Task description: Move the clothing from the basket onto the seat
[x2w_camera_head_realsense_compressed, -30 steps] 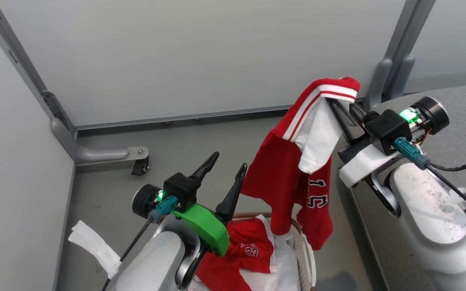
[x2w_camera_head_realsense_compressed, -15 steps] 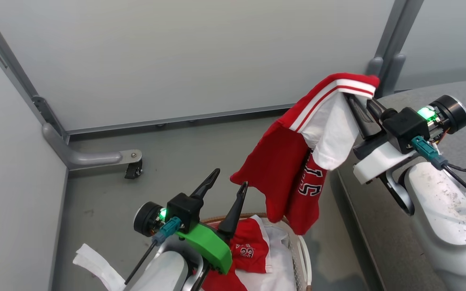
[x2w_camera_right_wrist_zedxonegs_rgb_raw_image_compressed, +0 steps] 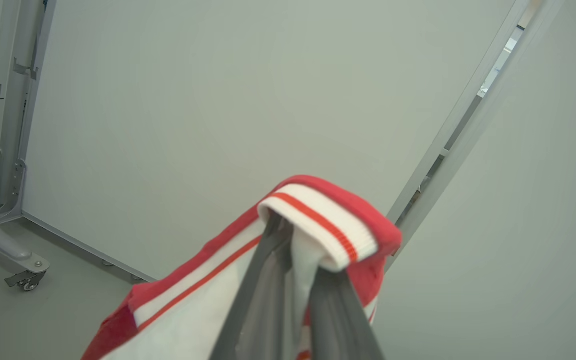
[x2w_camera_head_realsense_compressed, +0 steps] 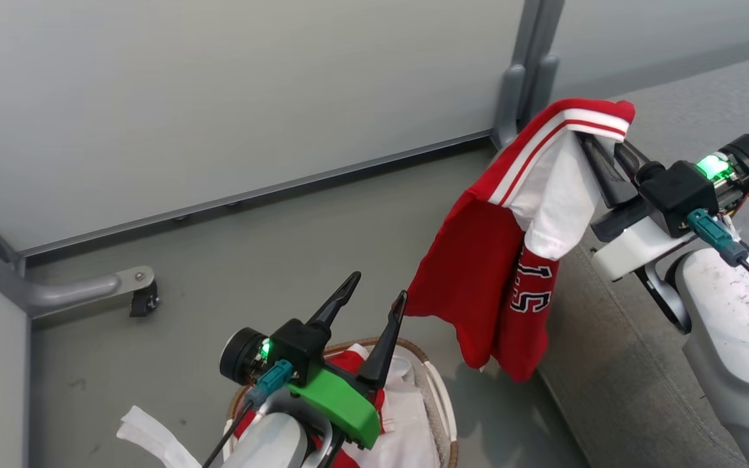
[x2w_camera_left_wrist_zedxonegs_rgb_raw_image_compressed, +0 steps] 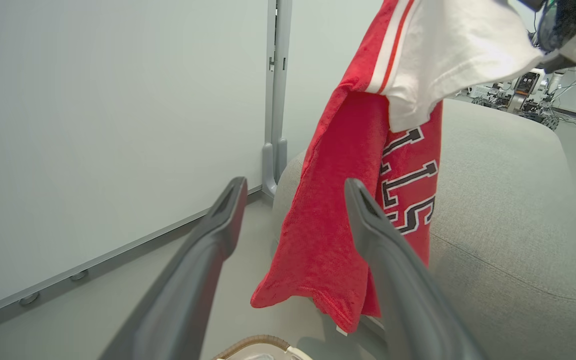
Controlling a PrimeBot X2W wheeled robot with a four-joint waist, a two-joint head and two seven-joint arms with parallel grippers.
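So, jersey's dangling by the seat

Right gripper (x2w_camera_head_realsense_compressed: 599,146) is clamped tight on a red jersey (x2w_camera_head_realsense_compressed: 472,260) by its striped band, hanging it between the basket (x2w_camera_head_realsense_compressed: 407,344) and the seat (x2w_camera_head_realsense_compressed: 608,364). Left gripper (x2w_camera_head_realsense_compressed: 378,287) hovers over the basket, fingers spread wide.

basket (x2w_camera_head_realsense_compressed: 421,354) btm cut off, right claw (x2w_camera_head_realsense_compressed: 599,148) tips hidden under clothing (x2w_camera_head_realsense_compressed: 472,260)
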